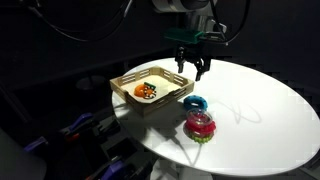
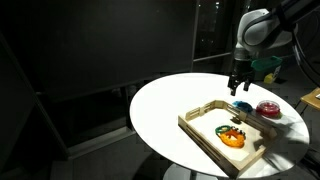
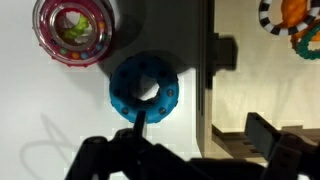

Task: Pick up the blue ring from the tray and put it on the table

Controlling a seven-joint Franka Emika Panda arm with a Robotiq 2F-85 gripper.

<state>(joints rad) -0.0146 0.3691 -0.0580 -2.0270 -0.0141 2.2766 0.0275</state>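
The blue ring [image 1: 194, 103] lies flat on the white table [image 1: 255, 115], just outside the wooden tray [image 1: 128, 78]; it also shows in an exterior view [image 2: 242, 107] and in the wrist view [image 3: 145, 88]. My gripper [image 1: 192, 68] hangs open and empty above the tray's edge and the blue ring. In the wrist view my gripper [image 3: 200, 135] has one finger tip over the ring's rim and the other over the tray floor, straddling the tray wall [image 3: 207, 60].
An orange ring, a black-and-white striped ring and a green ring lie in the tray. A red-pink ring on a green base [image 1: 200, 125] stands on the table beside the blue ring, near the table edge. Dark surroundings lie beyond the table.
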